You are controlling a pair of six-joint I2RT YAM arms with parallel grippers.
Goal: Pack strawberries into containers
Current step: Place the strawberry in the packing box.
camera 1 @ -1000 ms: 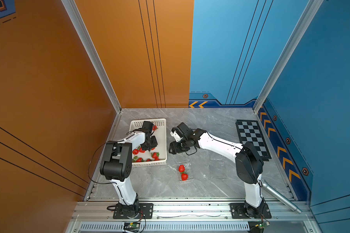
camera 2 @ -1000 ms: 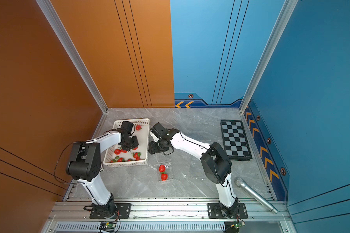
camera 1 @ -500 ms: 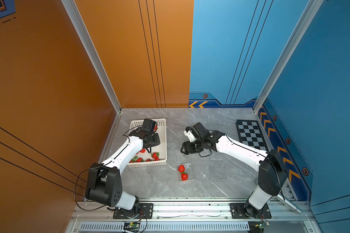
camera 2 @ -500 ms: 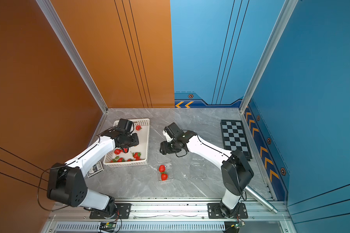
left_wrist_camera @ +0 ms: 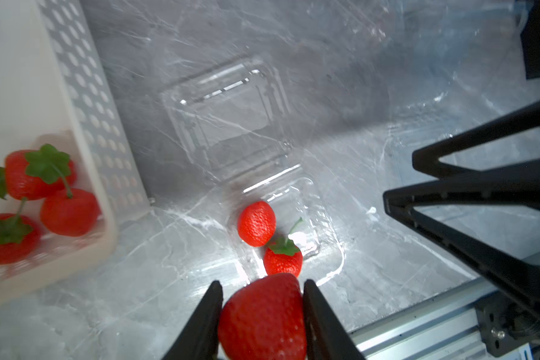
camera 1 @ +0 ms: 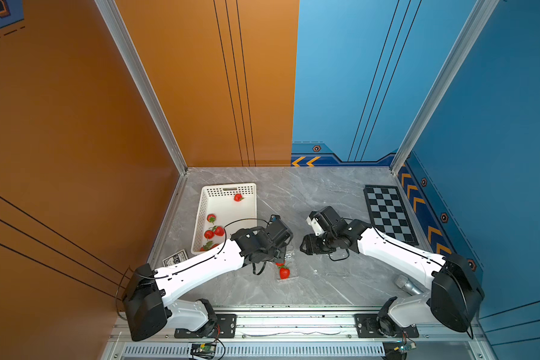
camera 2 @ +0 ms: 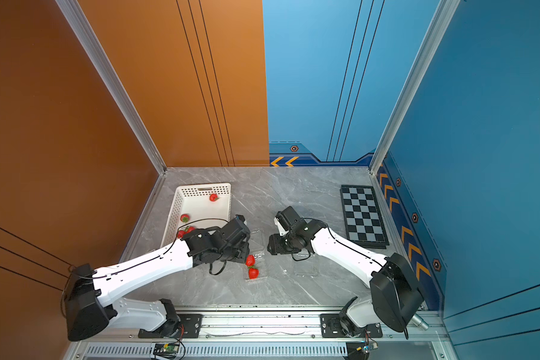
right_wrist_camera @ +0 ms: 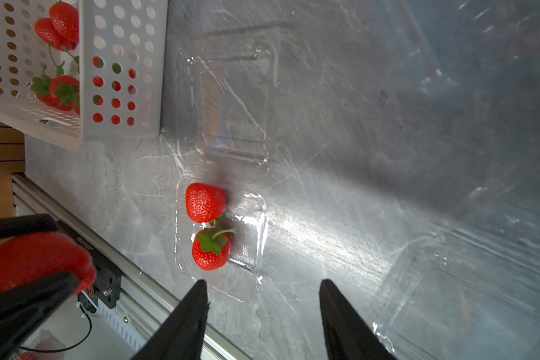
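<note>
Colour rundown from my rig: strawberries (left_wrist_camera: 256, 223) are glossy red with pale seed specks and green leafy caps. Basket (camera 1: 228, 189) is white, its walls dotted with round holes. Containers (left_wrist_camera: 228, 106) are see-through clear. Table (camera 1: 309, 193) is grey marble with white veins. Checkerboard (camera 1: 387, 212) at the right of the frame has black and grey squares. My arms (camera 1: 206, 265) are white with black joints.

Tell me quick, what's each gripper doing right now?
Left gripper: closed on a strawberry.
Right gripper: open, holding nothing.
</note>
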